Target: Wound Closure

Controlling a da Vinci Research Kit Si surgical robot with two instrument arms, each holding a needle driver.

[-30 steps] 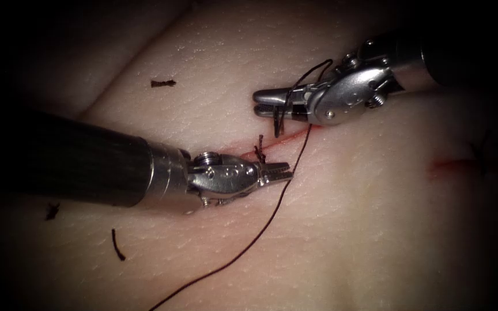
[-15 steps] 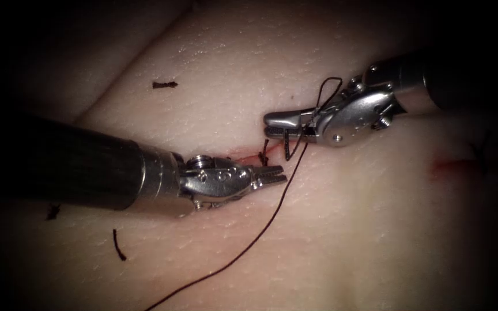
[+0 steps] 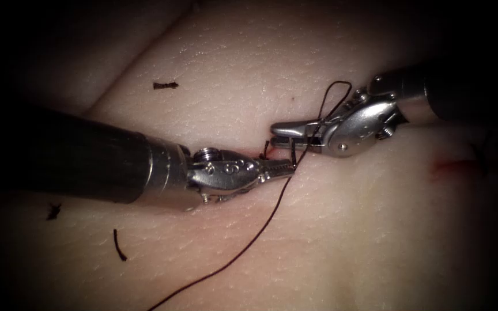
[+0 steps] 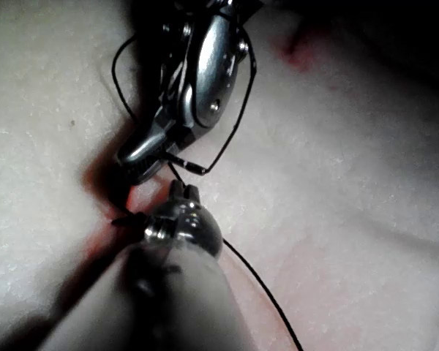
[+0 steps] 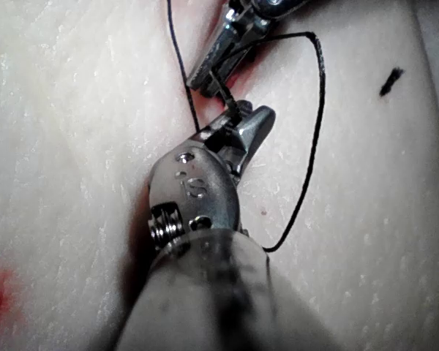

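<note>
Looking across the tissue (image 3: 341, 230) from the left, I see cut ends (image 3: 118, 245) of thread lying loose, well apart from the work. My left tool (image 3: 279, 167) lies along the cut (image 3: 243, 153) and hides most of it. Its tip meets the end of the needle where the thread (image 3: 260, 227) is attached, but I can't tell whether it grips anything. Just beyond, the right tool (image 3: 288, 130) has its jaws closed on the needle, with a loop of thread draped over its wrist. The long strand runs down off the lower edge, its end cut off. Red fluid (image 3: 448, 167) smears the dim far right.
</note>
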